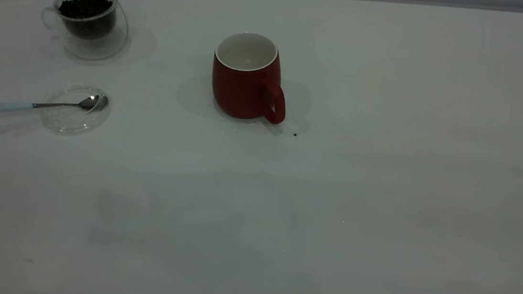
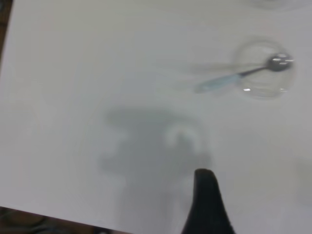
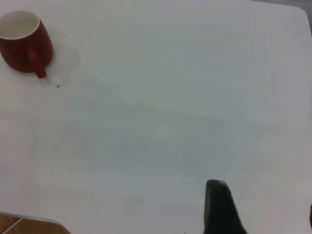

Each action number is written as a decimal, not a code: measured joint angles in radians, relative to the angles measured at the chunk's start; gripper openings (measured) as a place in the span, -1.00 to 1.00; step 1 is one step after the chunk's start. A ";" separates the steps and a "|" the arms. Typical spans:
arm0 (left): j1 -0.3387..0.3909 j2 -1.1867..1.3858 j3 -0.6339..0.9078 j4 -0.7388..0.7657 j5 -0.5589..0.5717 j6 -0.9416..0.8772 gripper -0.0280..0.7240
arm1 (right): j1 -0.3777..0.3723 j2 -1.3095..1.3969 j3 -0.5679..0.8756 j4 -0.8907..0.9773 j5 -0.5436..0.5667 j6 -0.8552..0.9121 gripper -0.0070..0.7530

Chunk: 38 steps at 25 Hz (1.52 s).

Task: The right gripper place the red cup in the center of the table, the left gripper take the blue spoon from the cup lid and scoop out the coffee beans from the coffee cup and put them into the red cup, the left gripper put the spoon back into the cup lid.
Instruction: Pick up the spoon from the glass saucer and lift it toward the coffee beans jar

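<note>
White and plain, the table [image 1: 383,178] fills nearly every view, with a grey strip of wall behind its far edge. My red cup [image 1: 247,76] stands upright near the middle, white inside and seemingly empty, its loop handle turned toward the exterior camera; one dark speck lies on the tabletop just beside the handle. At the far left stands the coffee cup [image 1: 87,20], clear glass with a heap of coffee beans [image 1: 85,5] in its inner bowl. Nearer, the cup lid [image 1: 76,110] lies flat, and the blue spoon [image 1: 40,104] rests with its metal bowl inside the lid and its pale handle sticking out over the rim toward the table's left edge.

Neither of my arms appears in the exterior view. From the left wrist I see only one black tip of my left gripper [image 2: 207,204], cut off by the picture's edge, hanging over bare table well apart from the spoon and lid, which look smeared there. My right gripper [image 3: 222,209] shows the same way, a single dark tip far from the red cup. Whether either one is parted or closed I cannot tell; neither seems to hold anything. No writing or label is readable on any item.
</note>
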 joint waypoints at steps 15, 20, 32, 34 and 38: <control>0.201 0.671 -0.434 0.120 0.157 -0.057 0.66 | -0.002 0.000 0.000 0.002 0.000 0.000 0.24; 0.316 0.742 -0.434 -0.225 0.093 0.201 0.66 | -0.003 0.000 0.000 0.000 0.000 0.000 0.24; 0.385 0.998 -0.435 -0.691 0.062 0.822 0.66 | -0.003 0.000 0.000 0.000 0.000 0.001 0.24; 0.385 1.036 -0.435 -0.691 0.062 0.845 0.66 | -0.003 0.000 0.000 0.000 0.000 0.001 0.24; 0.385 1.110 -0.435 -0.713 0.056 0.899 0.66 | -0.003 0.000 0.000 0.000 0.000 0.001 0.24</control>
